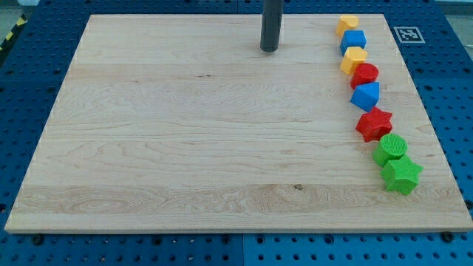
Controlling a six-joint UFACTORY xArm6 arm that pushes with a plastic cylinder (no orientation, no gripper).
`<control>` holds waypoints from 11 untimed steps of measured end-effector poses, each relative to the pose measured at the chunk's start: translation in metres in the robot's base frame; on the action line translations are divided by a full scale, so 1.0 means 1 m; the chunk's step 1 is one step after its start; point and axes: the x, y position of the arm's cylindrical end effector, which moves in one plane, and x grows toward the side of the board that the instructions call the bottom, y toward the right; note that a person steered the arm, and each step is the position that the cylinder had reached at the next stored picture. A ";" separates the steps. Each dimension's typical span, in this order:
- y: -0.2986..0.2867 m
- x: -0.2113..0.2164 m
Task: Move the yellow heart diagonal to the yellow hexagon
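One dark rod, ending in my tip (269, 49), in place of a hand: a plain rod end, holding nothing, touching no block. Stands near the top edge of the wooden desk (185, 133), a little right of centre, well apart from every block.

Eight blocks to the view's right of it, strung in a crooked column down the desk's right side. Nearest the top edge, an upper yellow block (347, 24), seemingly the heart, though too small to say for sure. Just below, touching or nearly so, a blue cube (355, 40). Then a lower yellow block (353, 59), apparently the hexagon, wedged between the blue cube above and a red round block (364, 74) below. So: the two yellow ones in the same column, parted only by the blue cube.

Further down, a second blue block (366, 96), shape unclear, then a red star (374, 123), a green round block (390, 148) and a green star (401, 175), the last pair touching and close to the right edge.

Plenty of bare wood across the whole left and middle of the desk, down to the bottom edge; only a narrow strip between the column and the right edge.

Beyond the desk, a blue perforated surface (29, 89) on all sides, and a black-and-white marker (407, 34) at the top right corner.
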 end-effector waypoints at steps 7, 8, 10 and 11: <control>0.077 -0.097; 0.085 -0.097; 0.187 -0.093; 0.201 -0.046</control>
